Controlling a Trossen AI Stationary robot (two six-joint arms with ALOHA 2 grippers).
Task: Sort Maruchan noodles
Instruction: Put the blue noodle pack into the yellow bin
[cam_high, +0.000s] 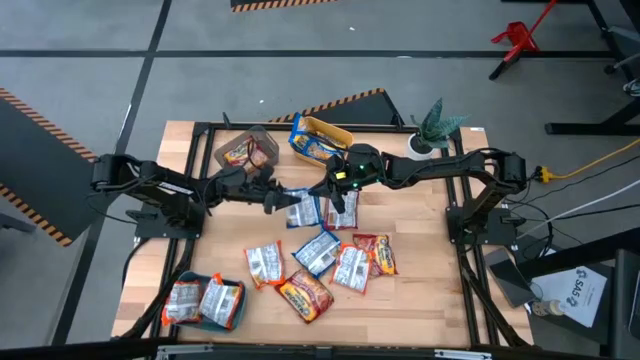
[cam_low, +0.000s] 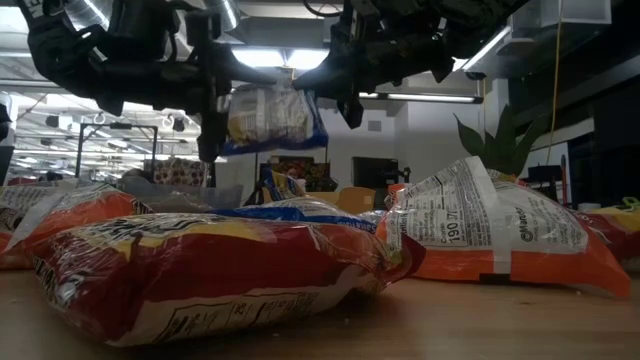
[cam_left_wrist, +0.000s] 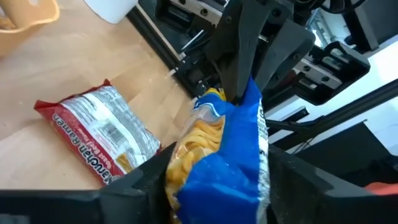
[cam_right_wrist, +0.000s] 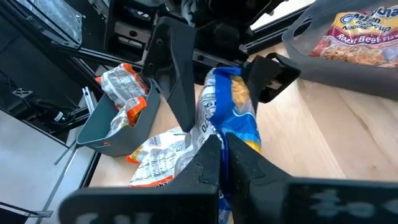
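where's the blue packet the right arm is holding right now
The blue packet hangs above mid-table in the high view, pinched in the right pincer as the left pincer closes around it, just in front of the yellow bin.

Glossy crinkled plastic packets (cam_high: 318, 252), matt pale wood table (cam_high: 420, 260)

A red-edged silver packet (cam_left_wrist: 102, 140) on the table (cam_left_wrist: 37, 81) reads "Ramen". A packet (cam_right_wrist: 364, 34) in the grey bin (cam_right_wrist: 305, 46) reads "Roast Beef Flavor". A white packet (cam_low: 480, 225) shows "190". A white sheet (cam_high: 583, 290) beside the table reads "SAS".
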